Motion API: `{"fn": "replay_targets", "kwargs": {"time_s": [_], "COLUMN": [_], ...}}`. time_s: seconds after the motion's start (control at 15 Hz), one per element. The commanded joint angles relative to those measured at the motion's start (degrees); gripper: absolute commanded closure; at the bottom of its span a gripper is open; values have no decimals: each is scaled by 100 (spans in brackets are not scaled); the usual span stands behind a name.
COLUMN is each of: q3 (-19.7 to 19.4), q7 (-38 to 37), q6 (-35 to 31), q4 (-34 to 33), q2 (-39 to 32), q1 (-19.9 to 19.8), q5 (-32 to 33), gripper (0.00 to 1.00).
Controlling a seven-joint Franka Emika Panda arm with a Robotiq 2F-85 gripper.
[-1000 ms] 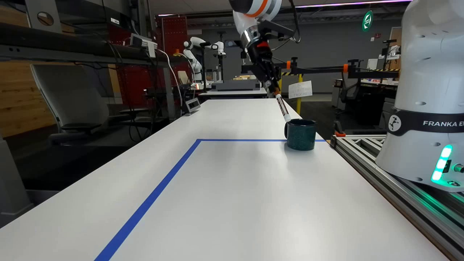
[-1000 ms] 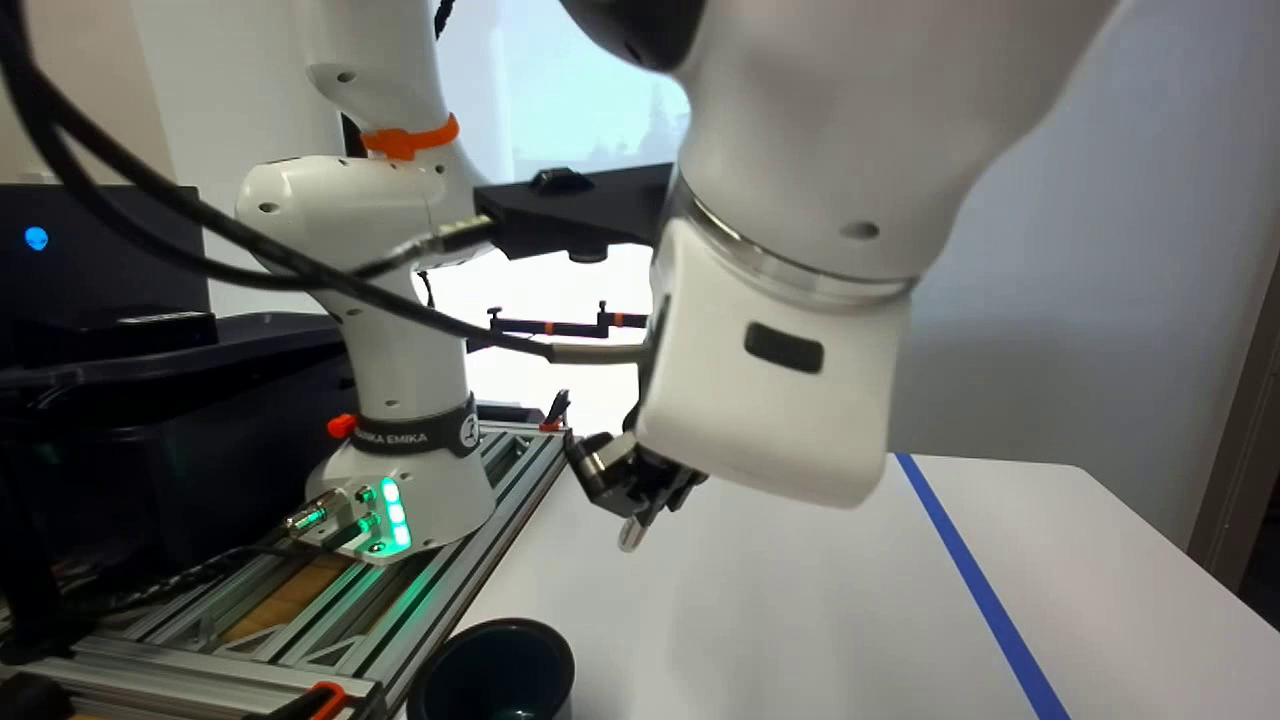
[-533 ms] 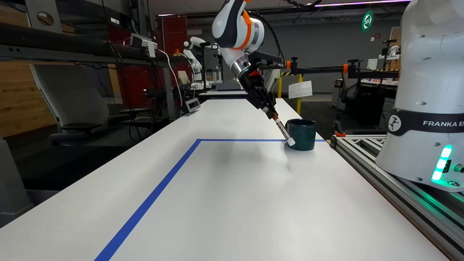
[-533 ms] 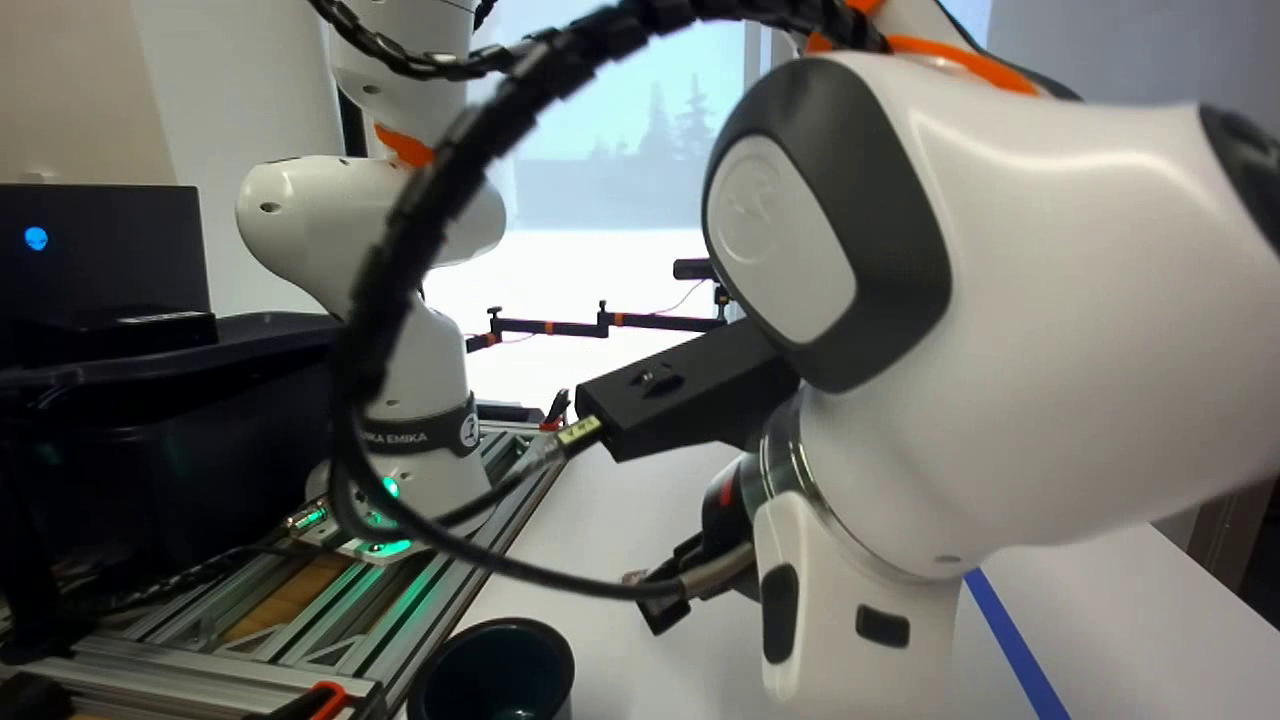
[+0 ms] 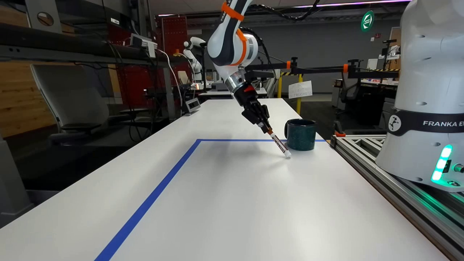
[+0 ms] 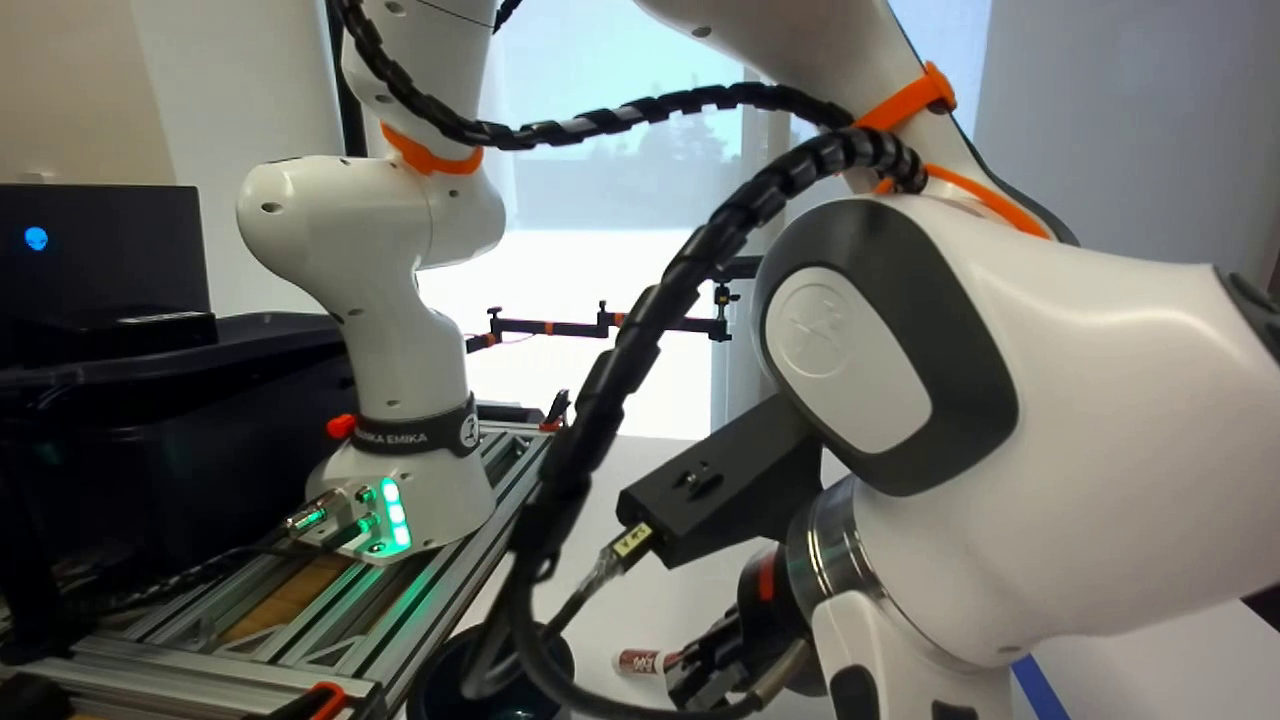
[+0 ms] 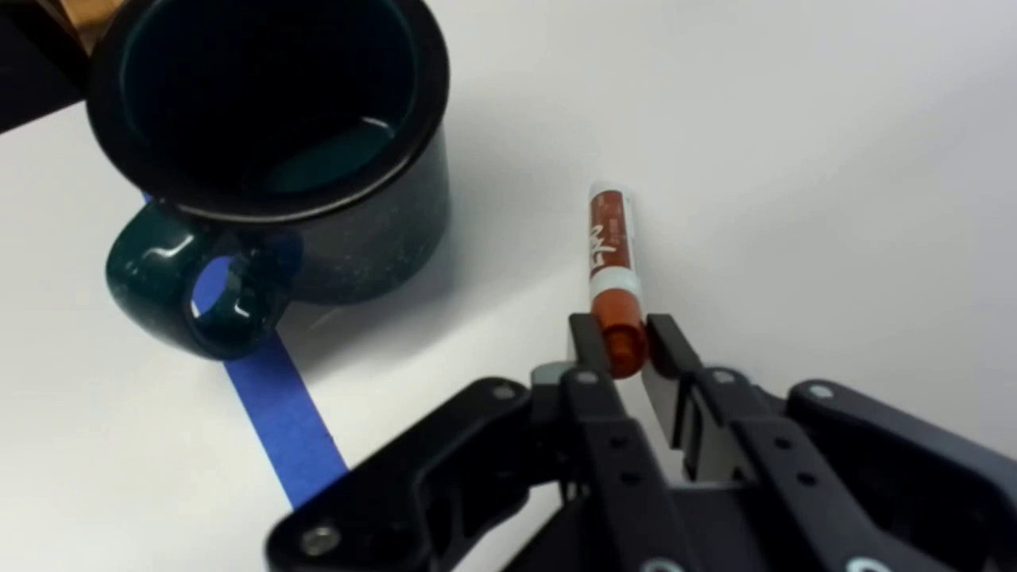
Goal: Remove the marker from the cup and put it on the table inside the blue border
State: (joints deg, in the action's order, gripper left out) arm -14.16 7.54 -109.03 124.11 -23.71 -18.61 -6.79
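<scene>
The marker (image 5: 279,143) is a red-brown and white stick, held tilted beside the cup. Its white end points down at the table (image 5: 232,206), touching or just above it, on the inner side of the blue border (image 5: 174,170). The marker also shows in the wrist view (image 7: 610,238), and partly in an exterior view (image 6: 640,661). My gripper (image 7: 628,349) is shut on the marker's reddish end. The dark teal cup (image 5: 301,135) stands upright over the border's far line. In the wrist view the cup (image 7: 373,246) looks empty, its handle over the blue tape (image 7: 284,421).
The robot's base (image 5: 424,145) and metal rail (image 5: 380,188) run along the table's edge beside the cup. A black cable (image 6: 530,640) hangs in front of the cup in an exterior view. A small grey device (image 5: 193,105) sits at the table's opposite edge.
The arm has come down with the marker in the gripper. The marker's white end went from above the cup's rim level to table level beside the cup. The cup has not moved.
</scene>
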Motion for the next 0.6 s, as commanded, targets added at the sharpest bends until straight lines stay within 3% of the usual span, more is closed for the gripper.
{"fn": "replay_targets", "kwargs": {"time_s": [0.0, 0.53], "q3": [16, 36], "q7": [248, 1204], "q6": [-651, -2385], "q4": [271, 1342], "q2": [158, 574], "q1": [25, -133], "q5": [351, 764], "gripper": [95, 95]}}
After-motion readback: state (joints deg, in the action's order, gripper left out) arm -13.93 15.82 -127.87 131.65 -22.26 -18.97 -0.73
